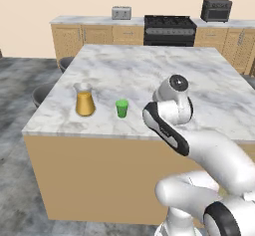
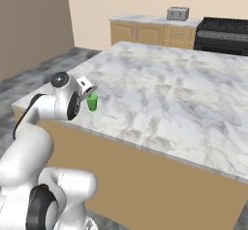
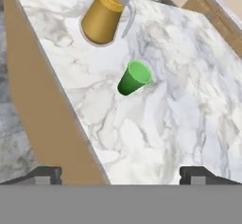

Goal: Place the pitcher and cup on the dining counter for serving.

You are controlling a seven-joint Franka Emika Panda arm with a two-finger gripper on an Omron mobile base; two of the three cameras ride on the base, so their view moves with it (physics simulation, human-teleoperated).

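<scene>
The pitcher (image 1: 84, 102), a clear carafe of yellow-orange liquid, stands upright on the marble dining counter (image 1: 149, 65) near its front left corner. The small green cup (image 1: 122, 108) stands just to its right, apart from it. In the hand view the pitcher (image 3: 101, 20) lies beyond the cup (image 3: 134, 78), both on the counter (image 3: 184, 105) close to its tan edge. My gripper (image 3: 122, 175) is open and holds nothing; it hangs over the counter's front edge, short of the cup. In the right base view the hand (image 2: 85, 85) sits just beside the cup (image 2: 92, 102).
A black stove (image 1: 169, 29), a toaster (image 1: 121, 13) and a dark oven box (image 1: 215, 9) line the back wall counter. Dark stools (image 1: 42, 94) stand at the island's left side. Broad bare marble (image 2: 184, 88) stretches behind and to the right of the cup.
</scene>
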